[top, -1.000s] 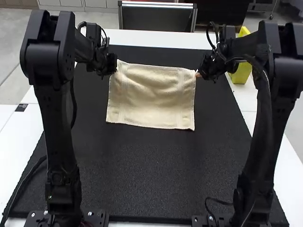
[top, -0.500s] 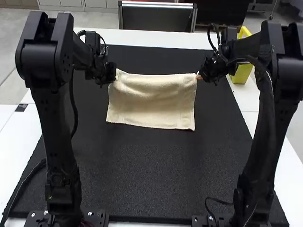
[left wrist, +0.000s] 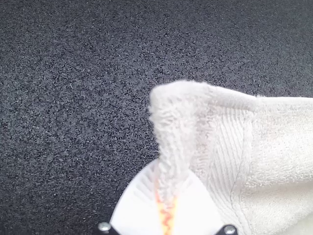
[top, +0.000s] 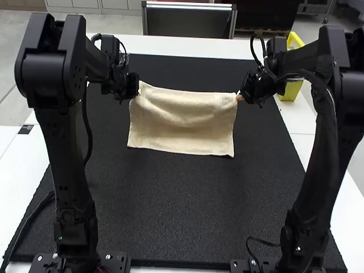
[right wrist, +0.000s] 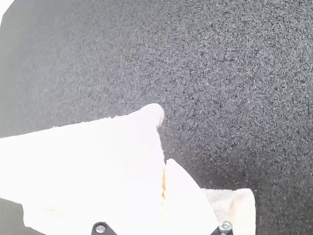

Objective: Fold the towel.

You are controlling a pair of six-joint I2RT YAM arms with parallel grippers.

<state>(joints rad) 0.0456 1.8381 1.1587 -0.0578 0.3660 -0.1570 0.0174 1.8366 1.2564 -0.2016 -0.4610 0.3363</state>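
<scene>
The left gripper [top: 136, 93] and right gripper [top: 240, 97] each pinch a far corner of the towel [top: 179, 128], its long side between them; its loose edge lies on the dark mat [top: 187, 199] toward the arm bases, where I'd guess the fold goes

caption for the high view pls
Two grippers hold the towel by its far corners above the black mat.

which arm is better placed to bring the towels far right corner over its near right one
Right, I'd say: the right gripper has that far right corner of the towel in its fingers, while the left gripper grips the far left corner.
</scene>
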